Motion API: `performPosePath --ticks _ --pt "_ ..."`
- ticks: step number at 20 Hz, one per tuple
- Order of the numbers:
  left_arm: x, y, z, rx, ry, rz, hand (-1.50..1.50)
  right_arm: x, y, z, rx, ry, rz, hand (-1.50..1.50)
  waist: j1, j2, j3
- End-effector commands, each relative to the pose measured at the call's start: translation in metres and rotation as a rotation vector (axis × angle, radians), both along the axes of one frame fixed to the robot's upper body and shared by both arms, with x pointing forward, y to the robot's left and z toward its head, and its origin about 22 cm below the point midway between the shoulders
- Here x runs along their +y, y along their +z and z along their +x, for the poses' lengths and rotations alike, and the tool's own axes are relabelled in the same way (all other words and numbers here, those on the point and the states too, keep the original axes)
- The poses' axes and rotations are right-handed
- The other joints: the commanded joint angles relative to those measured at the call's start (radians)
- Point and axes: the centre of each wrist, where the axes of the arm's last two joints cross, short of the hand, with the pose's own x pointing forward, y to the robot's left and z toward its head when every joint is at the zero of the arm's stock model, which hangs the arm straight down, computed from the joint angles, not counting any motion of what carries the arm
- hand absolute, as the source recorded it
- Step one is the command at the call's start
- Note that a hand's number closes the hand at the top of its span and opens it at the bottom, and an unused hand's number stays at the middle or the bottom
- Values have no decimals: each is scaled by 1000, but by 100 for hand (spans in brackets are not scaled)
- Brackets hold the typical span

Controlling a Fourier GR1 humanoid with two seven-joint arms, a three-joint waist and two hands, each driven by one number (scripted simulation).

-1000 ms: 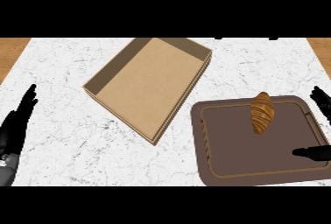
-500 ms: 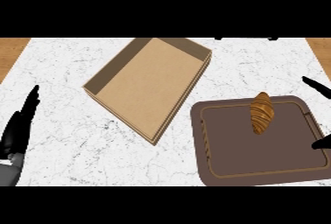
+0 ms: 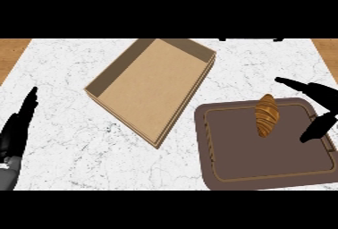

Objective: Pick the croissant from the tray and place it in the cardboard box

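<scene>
A golden-brown croissant (image 3: pixel 267 120) lies lengthwise on the far part of a dark brown tray (image 3: pixel 264 165) at the right of the marble counter. The open cardboard box (image 3: pixel 154 85) sits tilted to the tray's upper left, with nothing inside. My right hand (image 3: pixel 321 107) comes in from the right edge, open, fingers and thumb spread on the croissant's right side and apart from it. At the left edge my left hand (image 3: pixel 16 132) rests open, fingers pointing up.
The white marble counter (image 3: pixel 73 147) stretches between the box and my left hand. Wood floor shows at the far corners (image 3: pixel 13 49). The box's near corner lies close to the tray's left rim.
My right hand has moved up and leftward toward the croissant, with fingers and thumb spread wider. The left hand has shifted slightly. Croissant, tray and box have not moved.
</scene>
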Motion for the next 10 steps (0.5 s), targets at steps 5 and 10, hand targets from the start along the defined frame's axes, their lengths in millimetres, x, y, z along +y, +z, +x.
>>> performPosePath --ticks 5,10 --pt "-27 4 -3 -17 5 -7 0 14 -13 7 46 21 -89 -150 -3 -1 1" --pt "7 -1 5 3 12 9 0 26 -23 15 39 15 -72 -150 -9 0 0"
